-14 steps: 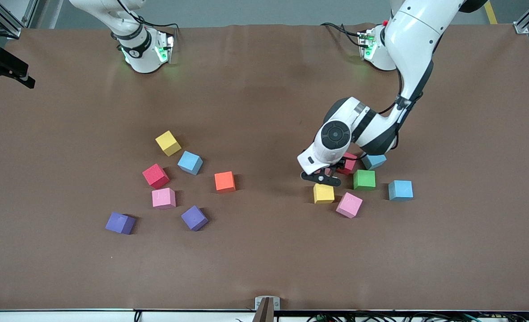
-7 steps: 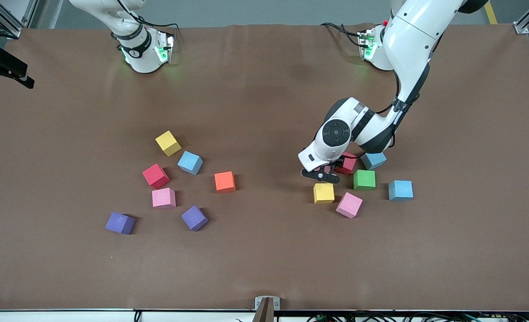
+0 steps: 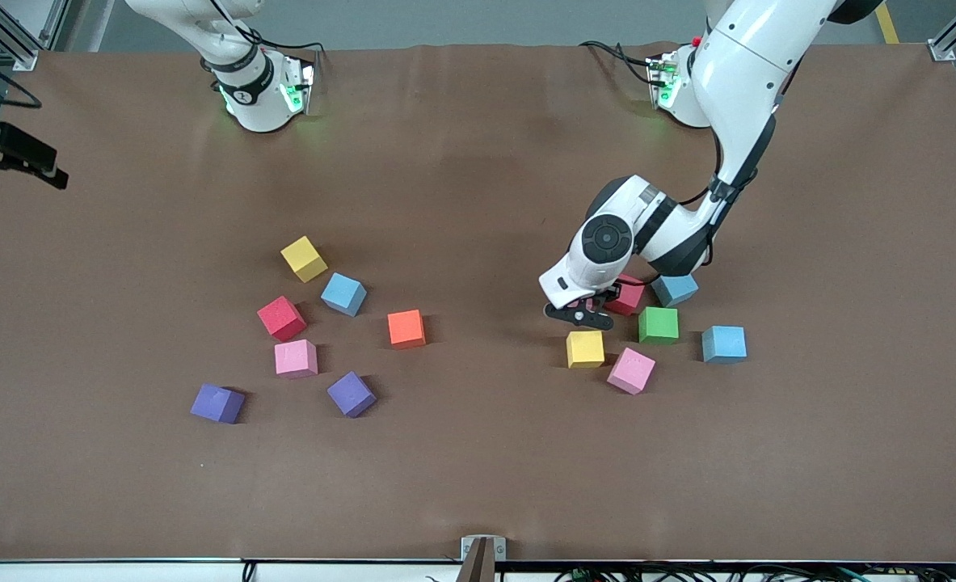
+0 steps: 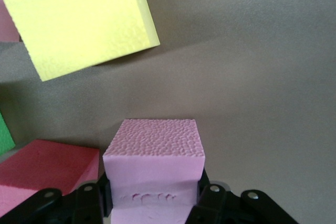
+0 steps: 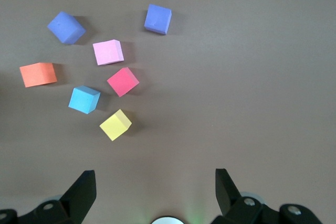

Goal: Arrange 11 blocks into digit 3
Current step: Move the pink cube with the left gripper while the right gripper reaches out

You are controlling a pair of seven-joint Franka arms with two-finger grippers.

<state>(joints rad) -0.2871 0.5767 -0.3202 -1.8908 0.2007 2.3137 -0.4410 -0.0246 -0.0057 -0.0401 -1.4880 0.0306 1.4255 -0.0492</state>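
Observation:
My left gripper (image 3: 583, 313) (image 4: 152, 192) is low over the table and shut on a pink block (image 4: 153, 156), which my hand mostly hides in the front view. Around it lie a red block (image 3: 628, 296) (image 4: 47, 166), a light blue one (image 3: 675, 288), a green one (image 3: 658, 324), a yellow one (image 3: 585, 348) (image 4: 79, 19), a pink one (image 3: 630, 370) and another light blue one (image 3: 724, 343). Toward the right arm's end lie yellow (image 3: 304, 259), light blue (image 3: 343, 293), red (image 3: 281, 318), orange (image 3: 406, 328) and pink (image 3: 296, 358) blocks. My right gripper (image 5: 153, 174) waits high up, open. No digit 3 shows.
Two purple cubes (image 3: 351, 394) (image 3: 217, 403) lie nearest the front camera in the group at the right arm's end. My right gripper (image 3: 17, 153) juts in at that end's table edge. Bare brown table (image 3: 478, 242) separates the two groups of blocks.
My left gripper's fingers have closed on the pink block, and the hand has edged slightly away from the yellow block. My right gripper at the table edge has dropped lower in view.

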